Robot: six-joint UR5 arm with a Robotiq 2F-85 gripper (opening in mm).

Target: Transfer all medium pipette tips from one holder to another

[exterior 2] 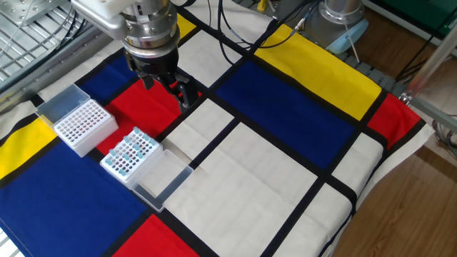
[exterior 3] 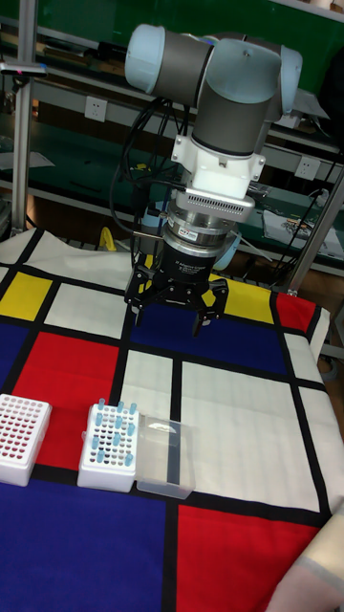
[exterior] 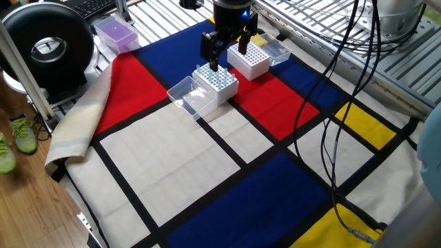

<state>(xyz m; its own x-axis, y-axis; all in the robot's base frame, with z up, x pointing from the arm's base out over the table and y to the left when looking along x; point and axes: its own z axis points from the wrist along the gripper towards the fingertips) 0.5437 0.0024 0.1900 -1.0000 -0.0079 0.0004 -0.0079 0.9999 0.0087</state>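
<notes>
Well, at the left sits the other white holder (exterior 3: 24, 470); beside it the medium pipette tips (exterior 3: 113, 432) stand upright in their rack (exterior 3: 105, 474), below and left of the gripper (exterior 3: 172, 311), which hangs wide open, empty.

Hardly any word, number or brand can be read in any of the views. In the tall fixed view, faint pale print sits on the black body of the gripper (exterior 3: 170, 308), near the middle of the frame, and reads "Adaptive Gripper". In one fixed view, the black round case (exterior: 47, 47) at the upper left has a pale badge at its centre, too blurred to read. The keys of the keyboard (exterior: 93, 7) at the top edge show no legible characters.
</notes>
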